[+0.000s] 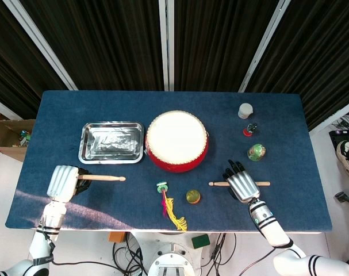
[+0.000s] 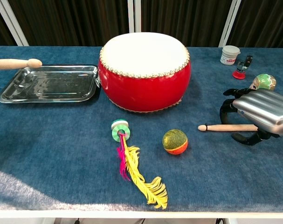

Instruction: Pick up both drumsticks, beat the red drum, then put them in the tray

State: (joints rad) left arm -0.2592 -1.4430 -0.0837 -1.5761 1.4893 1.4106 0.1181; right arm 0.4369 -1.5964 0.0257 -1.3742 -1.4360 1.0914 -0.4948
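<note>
Closing the spread right hand squarely around its drumstick matters; left hand grips the other drumstick.

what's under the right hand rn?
A drumstick lies crosswise under the right hand on the blue table, both ends poking out. The hand hides its middle; the chest view shows fingers curled down around it, but whether they actually grip it is unclear.
</note>
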